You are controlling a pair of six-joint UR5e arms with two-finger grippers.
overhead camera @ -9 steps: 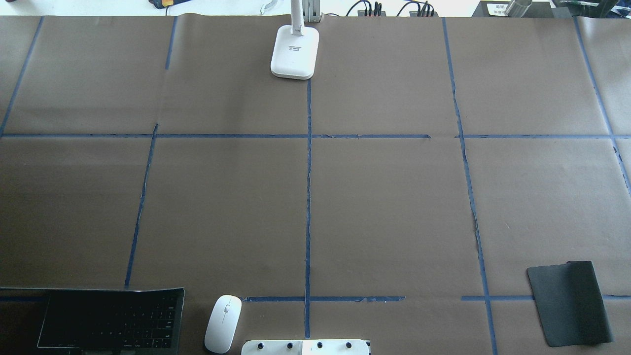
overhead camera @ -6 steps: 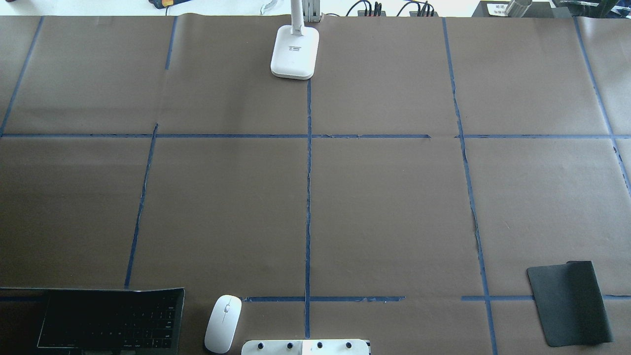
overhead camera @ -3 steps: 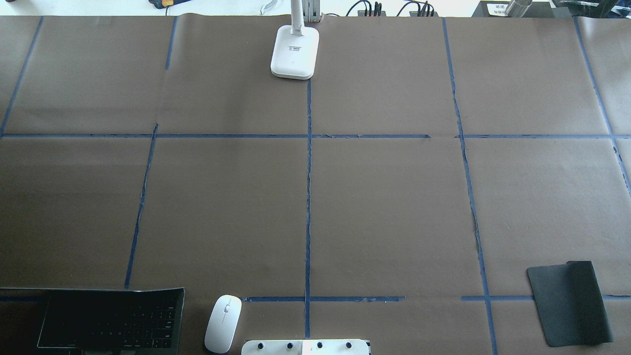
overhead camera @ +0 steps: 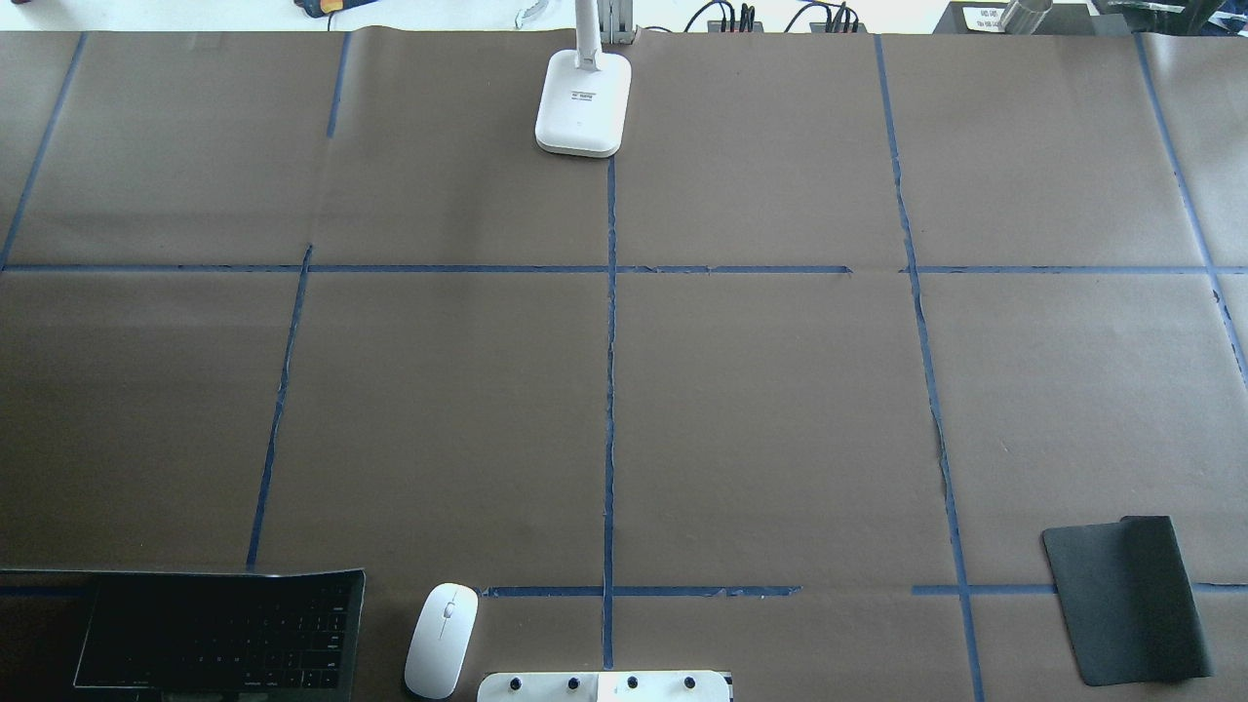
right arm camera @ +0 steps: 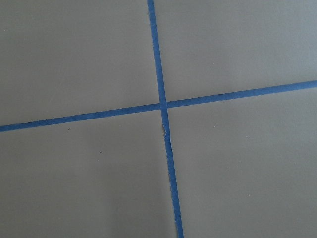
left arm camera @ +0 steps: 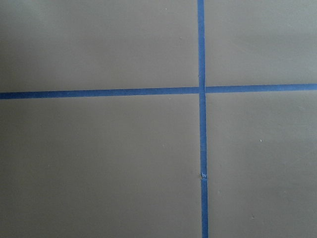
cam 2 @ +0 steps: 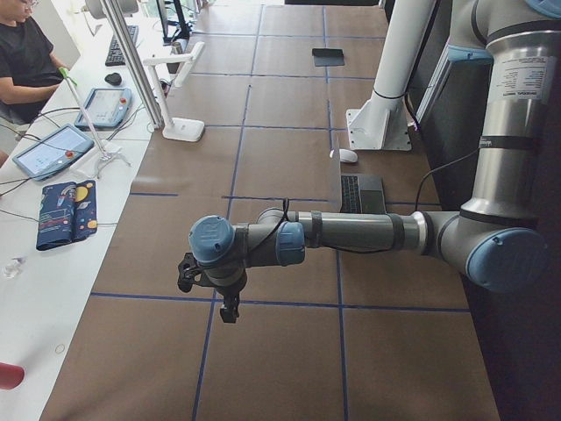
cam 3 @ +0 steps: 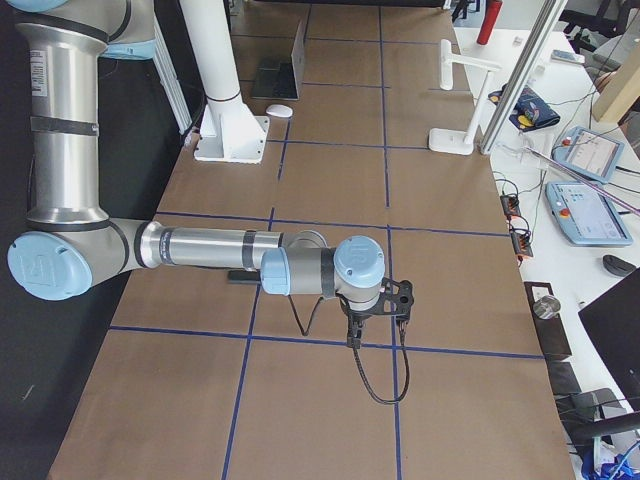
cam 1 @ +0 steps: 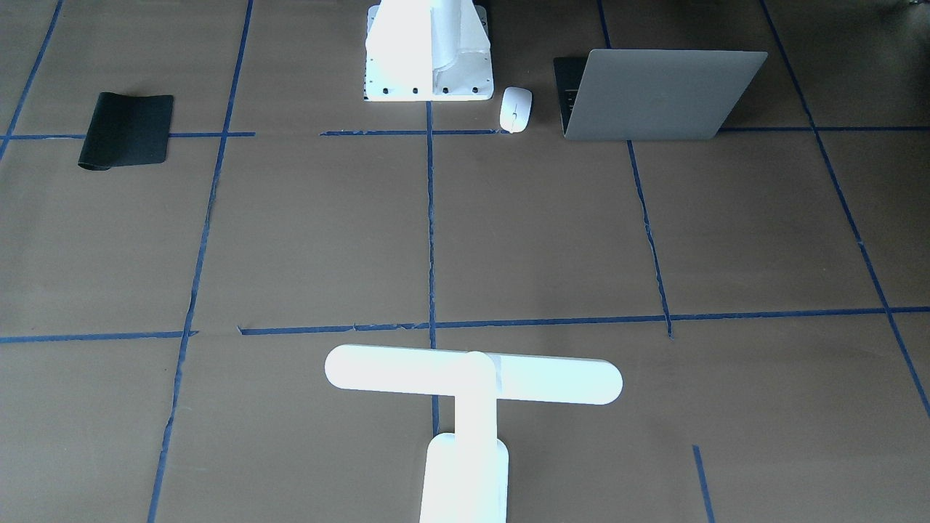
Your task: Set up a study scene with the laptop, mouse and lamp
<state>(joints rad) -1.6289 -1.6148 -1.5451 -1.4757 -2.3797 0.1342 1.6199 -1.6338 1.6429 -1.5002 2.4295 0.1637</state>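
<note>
Nearest robot base, laptop [overhead camera: 219, 634] sits open at table's [overhead camera: 780, 409] near edge, left side, w/ mouse [overhead camera: 441, 641] just beside it. Laptop prob heaviest, stiff, slick metal: grip base edge, not lid. Mouse light, slippery: pinch across sides. Lamp [overhead camera: 582, 102] upright at far edge, centre; likely top-heavy, take stem. Left gripper [cam 2: 230, 309] & right gripper [cam 3: 360, 325] hang over tape crosses [left arm camera: 201, 90] at table ends, well apart from all three; released or clenched, can't tell.
</note>
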